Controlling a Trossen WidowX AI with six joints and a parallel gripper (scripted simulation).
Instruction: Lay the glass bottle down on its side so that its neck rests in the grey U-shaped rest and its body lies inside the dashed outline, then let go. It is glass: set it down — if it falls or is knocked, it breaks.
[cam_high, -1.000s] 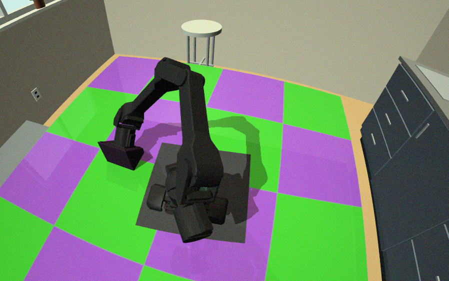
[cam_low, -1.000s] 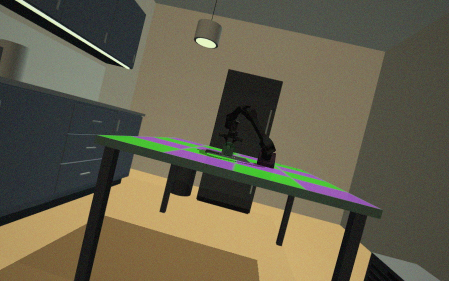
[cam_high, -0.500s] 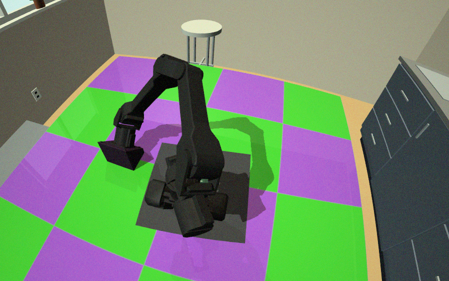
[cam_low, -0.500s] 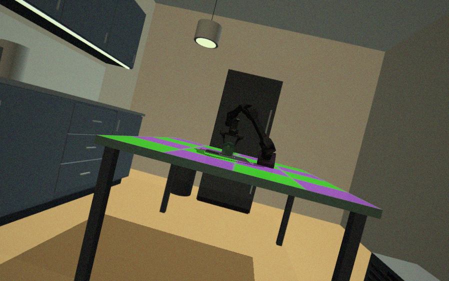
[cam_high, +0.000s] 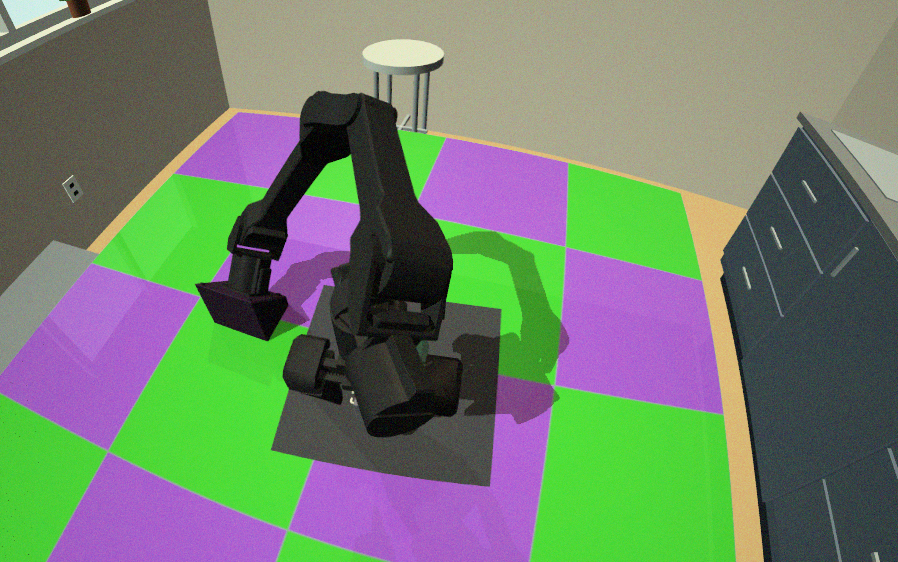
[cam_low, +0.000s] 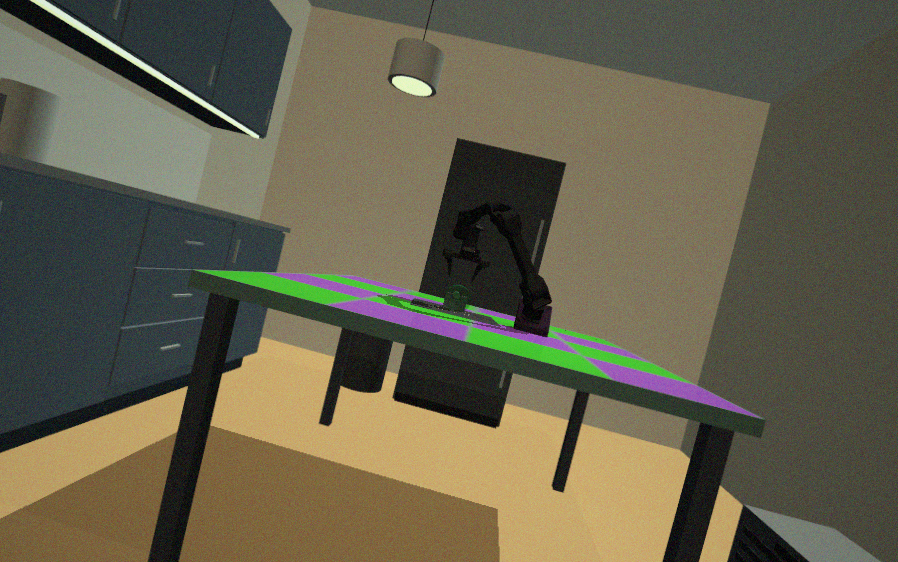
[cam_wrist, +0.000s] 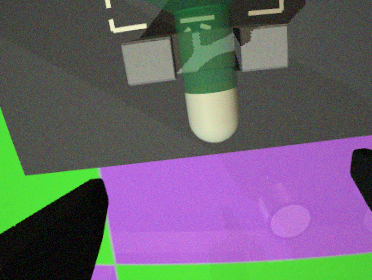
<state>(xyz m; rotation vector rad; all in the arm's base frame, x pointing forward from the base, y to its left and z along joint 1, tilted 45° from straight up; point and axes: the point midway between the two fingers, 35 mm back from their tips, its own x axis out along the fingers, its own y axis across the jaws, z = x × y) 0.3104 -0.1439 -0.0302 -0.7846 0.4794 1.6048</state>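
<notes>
While the gripper (cam_low: 465, 273) (cam_wrist: 229, 175) is hovering wide apart and holding nothing, the green bottle (cam_low: 455, 299) (cam_wrist: 207, 60) is lying on its side, its neck resting between the uprights of the grey rest (cam_wrist: 150, 61).

The wrist view's top edge cuts off the green glass bottle's body (cam_wrist: 205, 50) and the white dashed outline (cam_wrist: 129, 28); the black arm (cam_high: 400, 218) mostly hides both from above.

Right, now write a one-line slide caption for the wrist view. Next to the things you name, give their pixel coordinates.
Green glass bottle (cam_low: 456, 299) (cam_wrist: 207, 62) lying with its neck between the grey rest's blocks (cam_wrist: 150, 61) (cam_wrist: 264, 48), the open claw (cam_low: 464, 273) (cam_wrist: 229, 175) clear of it.
</notes>
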